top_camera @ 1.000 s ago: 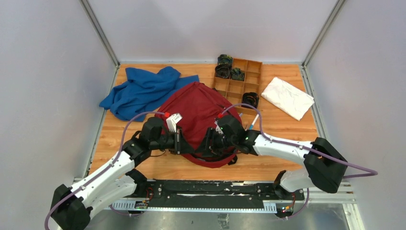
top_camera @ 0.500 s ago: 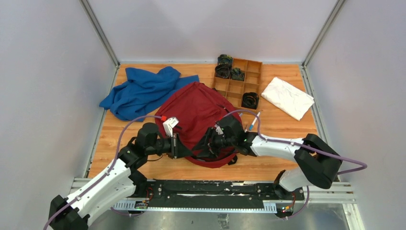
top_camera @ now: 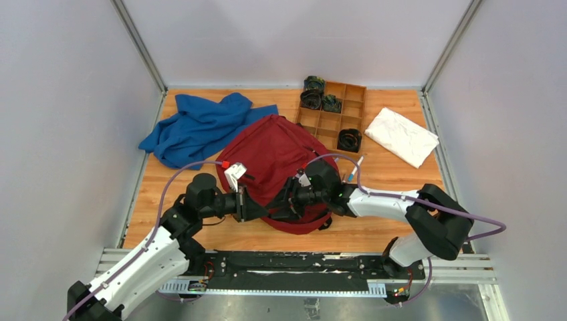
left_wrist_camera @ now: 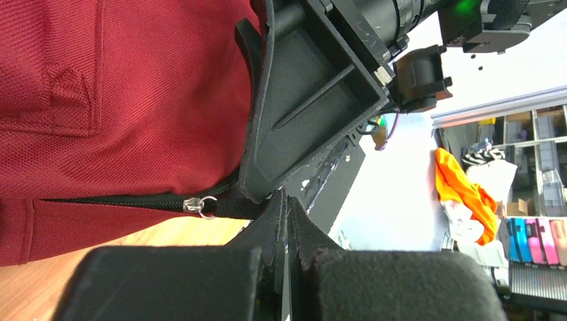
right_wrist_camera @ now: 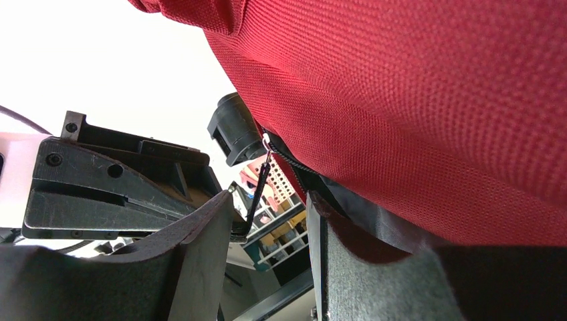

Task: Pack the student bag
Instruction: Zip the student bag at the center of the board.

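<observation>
The student bag (top_camera: 274,150), dark red with black zippers, lies mid-table. Both grippers meet at its near edge. My left gripper (top_camera: 251,206) comes in from the left. In the left wrist view, my left gripper (left_wrist_camera: 286,200) is shut on the black zipper pull strap (left_wrist_camera: 231,208), which runs taut from the silver slider (left_wrist_camera: 194,205). My right gripper (top_camera: 284,200) faces it from the right. In the right wrist view, my right gripper (right_wrist_camera: 271,199) has its jaws apart. One finger (right_wrist_camera: 374,267) lies against the bag's edge (right_wrist_camera: 414,100), and only the zipper cord (right_wrist_camera: 257,190) hangs in the gap.
A crumpled blue cloth (top_camera: 200,127) lies at the back left, touching the bag. A wooden divided tray (top_camera: 337,114) with dark rolled items stands behind the bag. A white folded cloth (top_camera: 401,137) is at the back right. A small pen-like thing (top_camera: 353,168) lies beside the right arm.
My left arm has drawn back to the left and toward the near edge, but its fingertips have stayed almost in place. The right gripper shifted slightly left along the bag's edge.
</observation>
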